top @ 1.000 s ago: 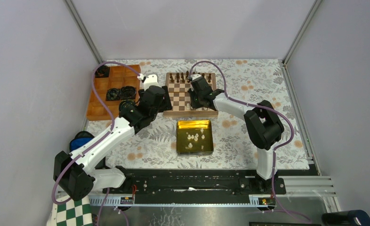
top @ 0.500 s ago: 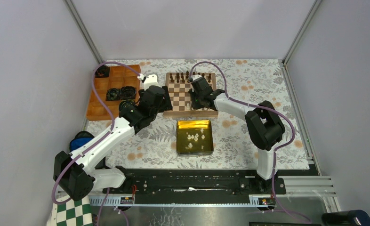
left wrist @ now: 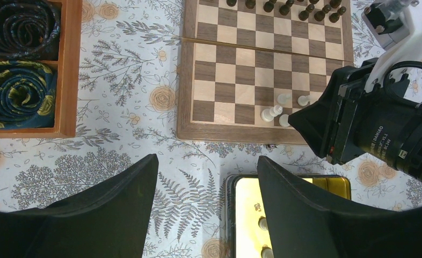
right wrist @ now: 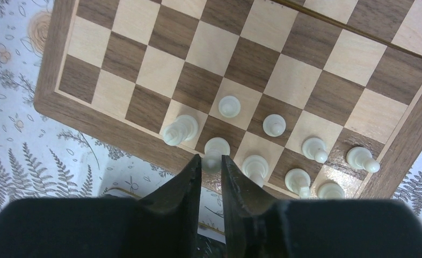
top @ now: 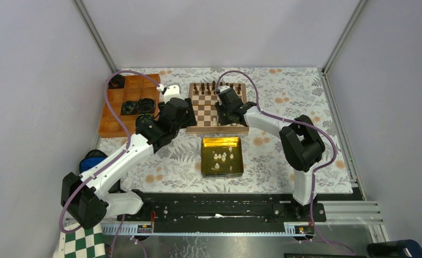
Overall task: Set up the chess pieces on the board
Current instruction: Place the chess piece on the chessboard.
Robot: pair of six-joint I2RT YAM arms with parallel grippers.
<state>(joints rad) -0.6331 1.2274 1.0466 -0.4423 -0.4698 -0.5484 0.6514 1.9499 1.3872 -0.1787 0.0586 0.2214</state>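
Observation:
The board (top: pixel 218 129) lies at the back centre, with dark pieces (top: pixel 214 86) along its far row. My right gripper (right wrist: pixel 211 161) is opening around a cream piece (right wrist: pixel 216 147) at the board's (right wrist: pixel 144 70) near row. Several other cream pieces (right wrist: pixel 274 124) stand on the near two rows to its right. More cream pieces (top: pixel 222 156) lie in a yellow tin (top: pixel 203 156) in front of the board. My left gripper (left wrist: pixel 208 166) is open and empty above the mat, between the board (left wrist: pixel 235 75) and the compartment tray.
An orange wooden compartment tray (top: pixel 112 115) with rolled dark ties (left wrist: pixel 15 91) sits left of the board. The right arm's wrist (left wrist: pixel 380 129) hangs over the board's near right corner. Grey walls enclose the floral mat.

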